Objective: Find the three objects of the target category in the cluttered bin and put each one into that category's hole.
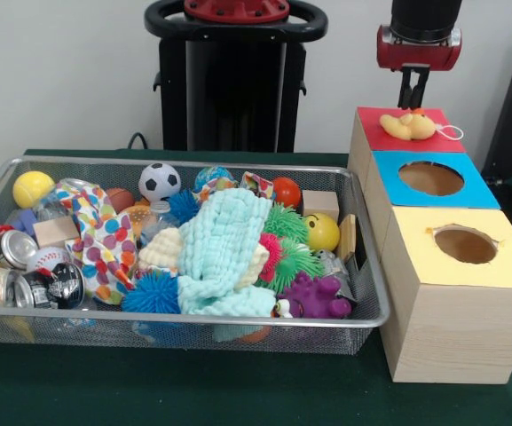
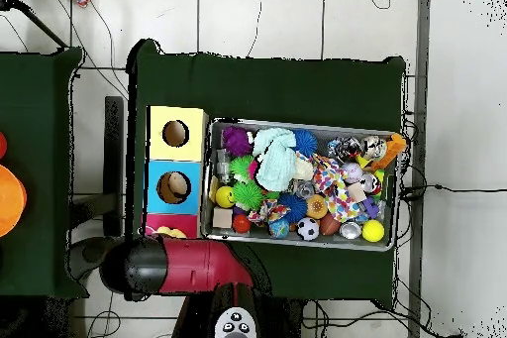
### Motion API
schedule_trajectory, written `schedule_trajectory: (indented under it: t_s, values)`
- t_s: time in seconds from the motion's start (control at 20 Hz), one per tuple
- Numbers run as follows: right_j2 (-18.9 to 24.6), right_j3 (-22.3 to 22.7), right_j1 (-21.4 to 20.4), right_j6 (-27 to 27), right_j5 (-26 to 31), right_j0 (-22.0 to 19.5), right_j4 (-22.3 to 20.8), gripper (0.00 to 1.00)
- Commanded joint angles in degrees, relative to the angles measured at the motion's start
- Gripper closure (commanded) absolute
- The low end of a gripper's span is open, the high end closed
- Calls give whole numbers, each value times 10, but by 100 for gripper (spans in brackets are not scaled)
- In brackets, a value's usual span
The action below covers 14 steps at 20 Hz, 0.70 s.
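Observation:
The wire-mesh bin (image 1: 185, 164) sits on the green table, full of mixed toys; it also shows in the overhead view (image 2: 302, 123). A pale yellow plush with orange parts (image 1: 408, 125) lies on the red paper surround (image 1: 375, 133) of the far wooden box and covers its hole. It shows in the overhead view too (image 2: 168, 231). My gripper (image 1: 413, 96) hangs just above the plush, closed and empty, apart from it. In the overhead view the arm (image 2: 183, 267) hides the gripper. I see no tan-brown teddy bear.
The blue-surround hole (image 1: 430, 177) and the yellow-surround hole (image 1: 465, 244) stand in a row nearer the camera. In the bin lie a mint knitted cloth (image 1: 224, 244), a soccer ball (image 1: 159, 181), spiky balls, cans and a purple toy (image 1: 318, 297).

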Motion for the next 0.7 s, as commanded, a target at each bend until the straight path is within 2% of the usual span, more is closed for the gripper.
schedule_trajectory:
  t_s: [0.05, 0.7]
  values:
    - [29, -41, -5, 46, 34, -18, -8, 100]
    - [24, -52, -12, 50, 47, -14, -9, 100]
